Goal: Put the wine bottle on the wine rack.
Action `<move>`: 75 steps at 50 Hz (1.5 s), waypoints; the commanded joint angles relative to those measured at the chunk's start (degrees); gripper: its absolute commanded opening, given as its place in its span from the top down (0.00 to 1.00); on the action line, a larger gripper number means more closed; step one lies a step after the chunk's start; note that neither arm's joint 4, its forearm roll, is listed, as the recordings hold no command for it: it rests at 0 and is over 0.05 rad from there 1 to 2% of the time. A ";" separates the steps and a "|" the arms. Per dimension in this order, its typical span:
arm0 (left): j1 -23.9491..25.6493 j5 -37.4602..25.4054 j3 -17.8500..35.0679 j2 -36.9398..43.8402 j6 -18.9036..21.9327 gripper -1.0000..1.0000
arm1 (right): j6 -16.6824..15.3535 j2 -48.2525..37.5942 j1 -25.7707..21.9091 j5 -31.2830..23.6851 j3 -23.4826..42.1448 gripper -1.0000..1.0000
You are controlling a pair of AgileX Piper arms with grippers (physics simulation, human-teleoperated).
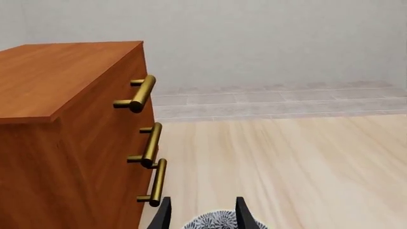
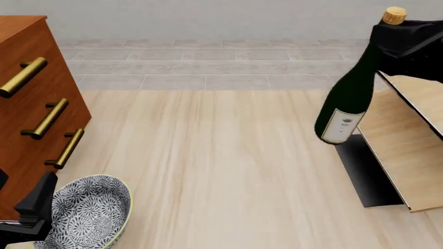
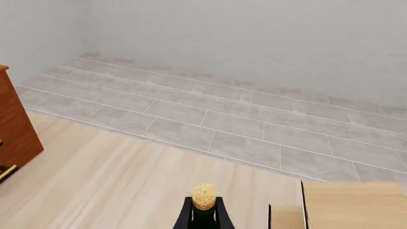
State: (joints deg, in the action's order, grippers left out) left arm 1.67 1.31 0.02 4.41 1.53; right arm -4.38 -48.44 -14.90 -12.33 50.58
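From the left wrist view, the left gripper (image 1: 202,214) sits at the bottom edge, its dark fingers apart with nothing between them, a patterned bowl (image 1: 213,221) just below; the drawer cabinet (image 1: 70,129) fills the left side.

In the front view, the right gripper (image 2: 398,36), upper right, is clamped on the neck of the wine bottle (image 2: 348,98), which hangs tilted in the air above the table (image 2: 221,155), just left of the wine rack (image 2: 405,140) at the right edge. So the bottle is lifted and carried across; laying it on the rack remains.

In the right wrist view, the cork shows between the closed fingers at bottom centre, a pale rack panel at lower right.
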 commanded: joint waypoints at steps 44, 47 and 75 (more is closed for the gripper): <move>0.46 1.42 0.00 0.86 -0.11 0.00 | -0.04 6.43 12.01 -11.24 10.86 1.00; 0.48 1.34 0.00 0.76 -0.12 0.00 | -0.16 6.52 12.53 -11.43 11.01 1.00; 0.66 1.98 0.01 1.13 -0.30 0.00 | -0.25 7.51 17.79 -14.92 15.17 1.00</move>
State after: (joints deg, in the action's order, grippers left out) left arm 2.31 2.80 0.03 5.17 1.35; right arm -5.08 -41.39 1.35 -26.41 64.04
